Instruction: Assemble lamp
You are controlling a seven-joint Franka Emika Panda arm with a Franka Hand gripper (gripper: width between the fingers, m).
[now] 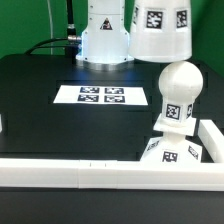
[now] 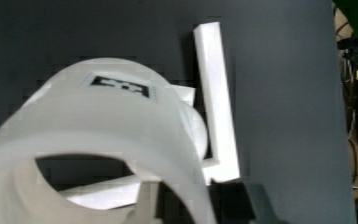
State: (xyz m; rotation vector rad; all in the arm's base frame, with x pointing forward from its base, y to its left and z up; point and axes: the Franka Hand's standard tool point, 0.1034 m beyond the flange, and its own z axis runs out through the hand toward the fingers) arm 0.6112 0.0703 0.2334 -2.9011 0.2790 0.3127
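Note:
The white cone shade (image 1: 160,30) hangs in the air at the top right of the exterior view, three tags on its side. It fills the lower left of the wrist view (image 2: 105,130), where my gripper (image 2: 190,200) is shut on its wall, one finger inside and one dark finger (image 2: 233,205) outside. The gripper itself is out of the exterior view. The round bulb (image 1: 178,95) stands upright on the square base (image 1: 170,152), below the shade and nearer the camera. The shade hides most of the bulb in the wrist view.
The base sits in the corner of the long white rail (image 1: 90,170), which runs along the front and up the exterior view's right; a stretch shows in the wrist view (image 2: 211,90). The marker board (image 1: 100,96) lies mid-table. The arm's white base (image 1: 105,35) stands behind it.

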